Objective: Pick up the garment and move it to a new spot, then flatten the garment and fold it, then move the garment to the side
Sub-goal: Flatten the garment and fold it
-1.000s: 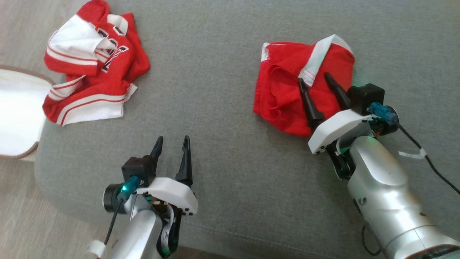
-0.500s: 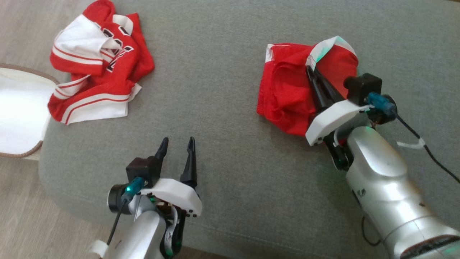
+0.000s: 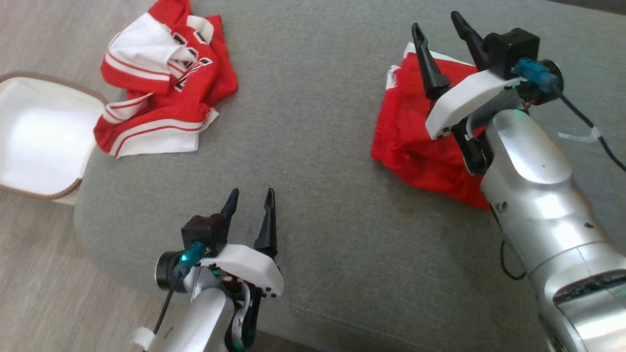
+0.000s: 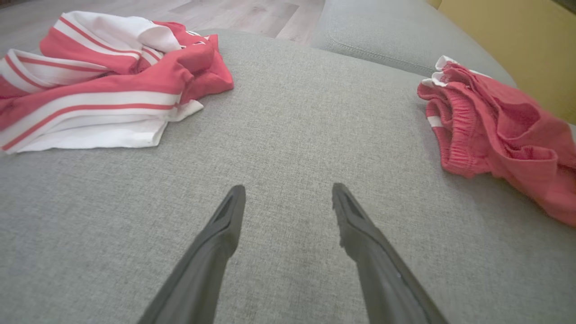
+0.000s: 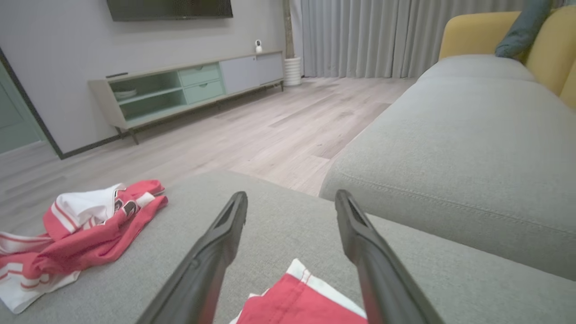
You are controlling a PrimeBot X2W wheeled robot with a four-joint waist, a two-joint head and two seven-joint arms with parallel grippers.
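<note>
Hovering above the red shorts (image 3: 408,137), the right gripper (image 3: 435,22) stands with its fingers spread wide and nothing between them. The shorts lie in a rumpled, loosely doubled heap on the right of the grey sofa cushion (image 3: 318,146), not flat. The left gripper (image 3: 251,193) is likewise spread wide and empty over bare cushion. I judge the garment set down at its spot, with flattening, folding and the move aside left to do — the crumpled red-and-white jersey (image 3: 161,98) lies well apart at the left.
</note>
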